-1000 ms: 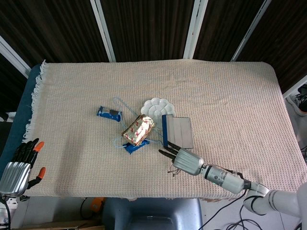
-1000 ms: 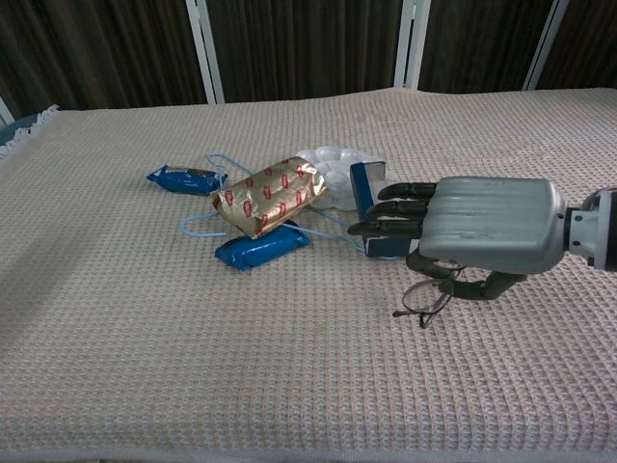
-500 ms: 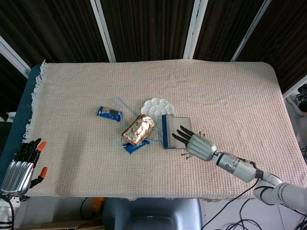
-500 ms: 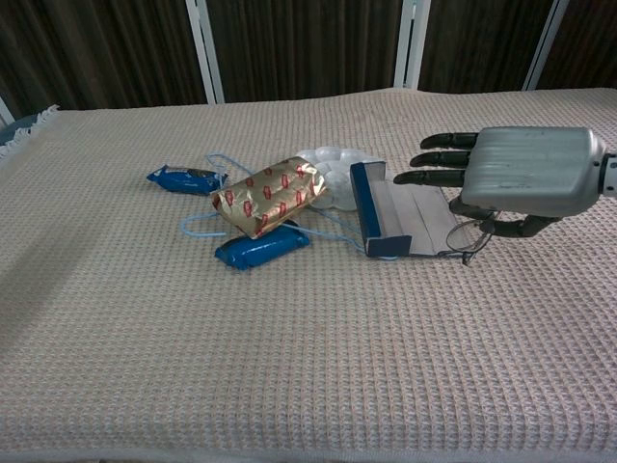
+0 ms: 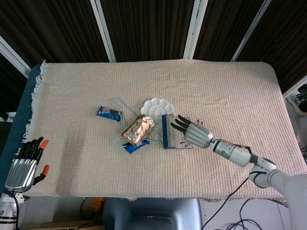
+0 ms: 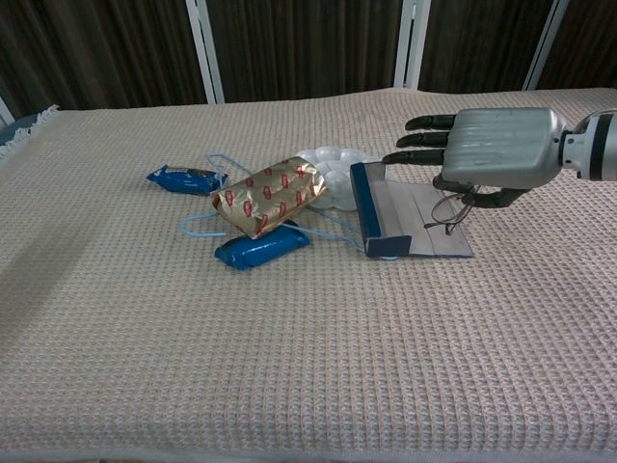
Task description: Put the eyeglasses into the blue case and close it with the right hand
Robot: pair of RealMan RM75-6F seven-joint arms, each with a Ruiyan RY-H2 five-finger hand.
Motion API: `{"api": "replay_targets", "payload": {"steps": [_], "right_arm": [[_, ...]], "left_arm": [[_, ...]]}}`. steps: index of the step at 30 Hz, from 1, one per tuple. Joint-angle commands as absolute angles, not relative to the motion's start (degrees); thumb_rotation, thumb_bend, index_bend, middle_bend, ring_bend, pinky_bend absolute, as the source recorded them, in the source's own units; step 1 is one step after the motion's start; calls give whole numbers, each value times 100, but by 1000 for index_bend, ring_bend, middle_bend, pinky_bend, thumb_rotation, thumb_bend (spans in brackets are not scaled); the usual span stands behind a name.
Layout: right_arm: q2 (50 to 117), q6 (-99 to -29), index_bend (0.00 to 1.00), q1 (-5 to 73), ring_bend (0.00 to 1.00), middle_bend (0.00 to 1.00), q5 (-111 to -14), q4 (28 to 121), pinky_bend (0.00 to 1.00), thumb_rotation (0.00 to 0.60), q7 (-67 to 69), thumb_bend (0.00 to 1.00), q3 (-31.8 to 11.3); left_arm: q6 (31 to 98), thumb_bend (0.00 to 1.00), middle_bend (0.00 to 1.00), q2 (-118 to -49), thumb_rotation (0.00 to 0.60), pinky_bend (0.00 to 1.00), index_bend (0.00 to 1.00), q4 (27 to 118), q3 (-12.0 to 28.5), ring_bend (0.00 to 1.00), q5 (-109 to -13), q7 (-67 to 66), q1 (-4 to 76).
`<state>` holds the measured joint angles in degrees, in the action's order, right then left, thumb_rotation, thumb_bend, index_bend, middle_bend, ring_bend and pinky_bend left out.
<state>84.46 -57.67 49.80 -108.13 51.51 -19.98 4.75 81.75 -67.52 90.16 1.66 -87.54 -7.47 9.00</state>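
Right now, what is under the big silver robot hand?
Under the right robot hand the eyeglasses hang from its fingers, above the grey flap of the open blue case. The hand covers where it grips them, and part of the flap.

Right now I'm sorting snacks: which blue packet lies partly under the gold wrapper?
The blue packet nearer the front edge, tucked under the gold wrapper; the other blue packet lies apart.

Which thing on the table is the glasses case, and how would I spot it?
Look near the middle of the cloth, just right of the white dish. The case lies open there under the right hand: a flat grey panel with a raised blue edge, unlike the shiny wrappers beside it.
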Motion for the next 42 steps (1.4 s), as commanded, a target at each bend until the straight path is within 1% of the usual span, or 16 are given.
{"api": "replay_targets", "payload": {"steps": [1,10,17,42], "right_arm": [[8568,-5711,757,5048,0,70,-10796,4976,0,600,-1912,703,484],[8911,-5667,757,5207,0,71,-10823,4498,0,600,-1918,703,542],[9116,-5710,756,5318,0,71,-10834,4360,0,600,-1769,703,591],[9138,-5895,756,5445,0,71,-10877,4727,0,600,-1726,703,758]], "left_arm": [[8163,385,0,-6756,600,95,0,9019,172,0,-8745,-750,911],[8131,386,0,-6749,600,95,0,9003,193,0,-8707,-708,944],[8103,385,0,-6749,600,95,0,9001,191,0,-8685,-709,962],[8086,386,0,-6779,600,95,0,9004,160,0,-8702,-771,996]]}}
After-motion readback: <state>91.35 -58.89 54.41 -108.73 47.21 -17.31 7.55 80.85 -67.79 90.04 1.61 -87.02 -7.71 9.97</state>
